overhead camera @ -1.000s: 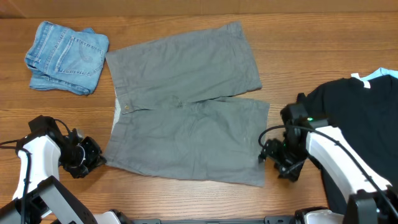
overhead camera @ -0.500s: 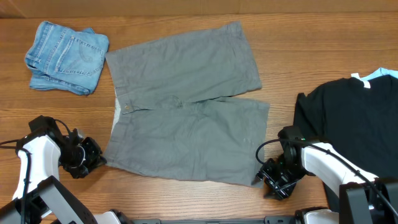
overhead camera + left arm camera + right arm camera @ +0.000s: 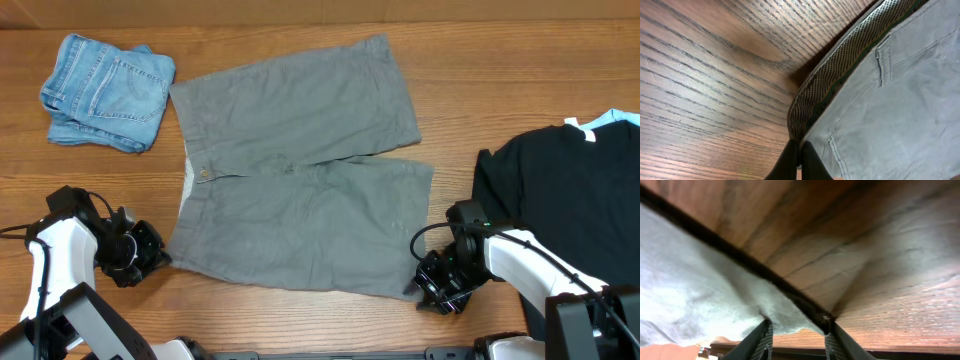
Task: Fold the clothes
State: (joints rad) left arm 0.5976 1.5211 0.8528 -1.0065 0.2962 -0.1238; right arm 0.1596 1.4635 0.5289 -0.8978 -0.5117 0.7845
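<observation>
While we are scanning from the near table edge, the left gripper is clenching shut on the near waistband corner of the shorts. The right gripper is sitting at the near leg's hem corner, with its jaws parted and straddling the fabric edge without pinching it. The shorts are lying spread flat between the two grippers, on the wooden table. Farther off, we are seeing a black T-shirt at the right and folded denim at the far left.
</observation>
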